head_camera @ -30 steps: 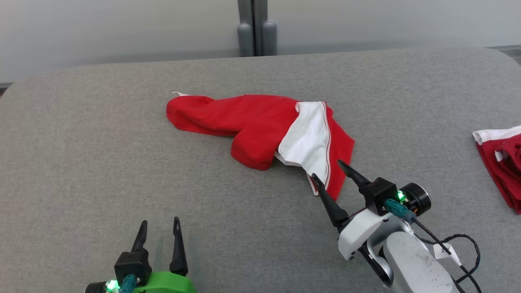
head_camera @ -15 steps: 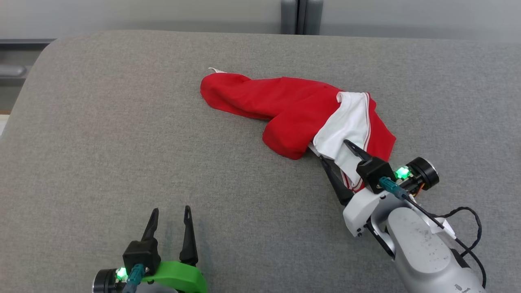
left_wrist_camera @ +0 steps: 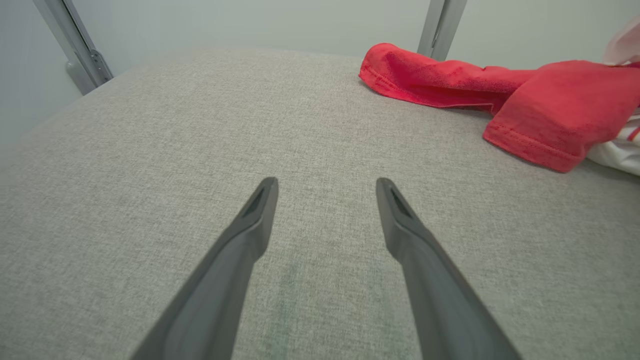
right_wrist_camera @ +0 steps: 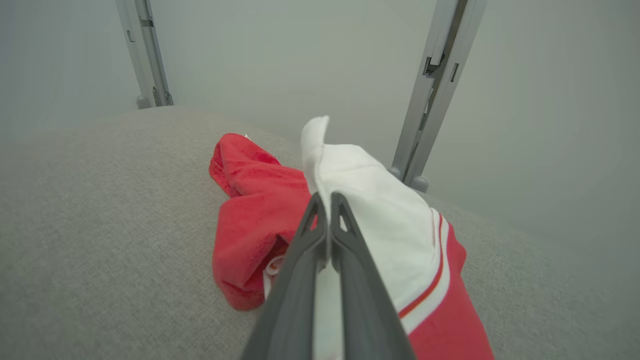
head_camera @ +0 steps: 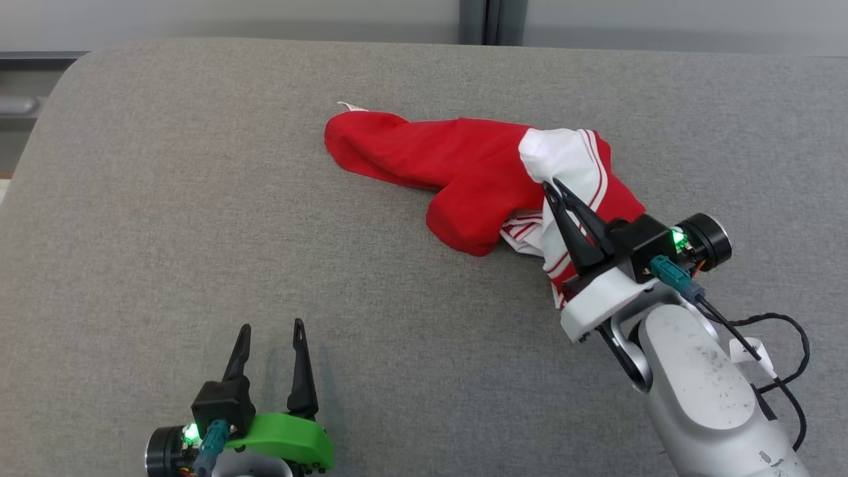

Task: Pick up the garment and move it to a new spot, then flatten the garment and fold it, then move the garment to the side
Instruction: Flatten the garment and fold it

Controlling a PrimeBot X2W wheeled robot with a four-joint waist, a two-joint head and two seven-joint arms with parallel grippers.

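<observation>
Head view: the red and white garment (head_camera: pixel 457 165) lies crumpled on the grey table (head_camera: pixel 165 218), right of centre. The right gripper (head_camera: pixel 552 185) is clamped on its white part, with a fold raised. The left gripper (head_camera: pixel 273 324) sits well apart, fingers spread wide, holding nothing.

The right hand (head_camera: pixel 552 185), its fingers spread just short of the near hem of the garment (head_camera: pixel 457 165) a second ago, has pushed in over the cloth and pinched shut on the white panel (head_camera: pixel 563 149). That panel, flat before, is now bunched up around the fingers and seems raised off the bench (head_camera: pixel 199 199), though its underside is hidden. The head camera has swung too.
</observation>
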